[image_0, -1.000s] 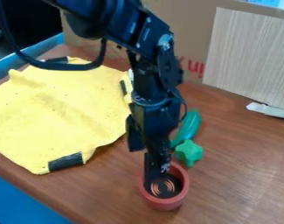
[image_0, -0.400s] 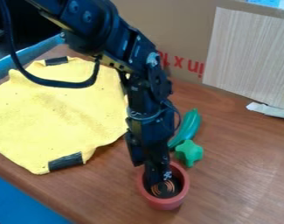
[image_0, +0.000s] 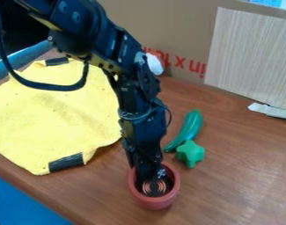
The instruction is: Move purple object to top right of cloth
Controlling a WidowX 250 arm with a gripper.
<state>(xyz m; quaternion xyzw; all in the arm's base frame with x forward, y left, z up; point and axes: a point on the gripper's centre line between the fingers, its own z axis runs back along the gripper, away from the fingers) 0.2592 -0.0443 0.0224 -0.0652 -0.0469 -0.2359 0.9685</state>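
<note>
Black metal tool (image_0: 149, 177) has its end down inside the reddish-pink round plastic pot (image_0: 154, 202), likely to grip its wall or something in it. Can't tell if the tool is spread, pressed together or pinching. Can't pin down the purple object either; best guess is the pot, upright on the brown wooden tabletop (image_0: 239, 176), off the yellow fabric cloth (image_0: 51, 114). Black strips (image_0: 66, 162) at the cloth's edges probably keep it flat. Pot sits near the tabletop's front-left edge, so drifting that way is risky. Long green curved toy (image_0: 190, 127) and small green knobbly toy (image_0: 191, 152) lie just right of the tool, limiting that side. The brown cardboard box (image_0: 186, 35) bounds the back. Best route looks like lift first, then up-left over the cloth's right edge; arm covers part of that far-right area, so set down carefully.
</note>
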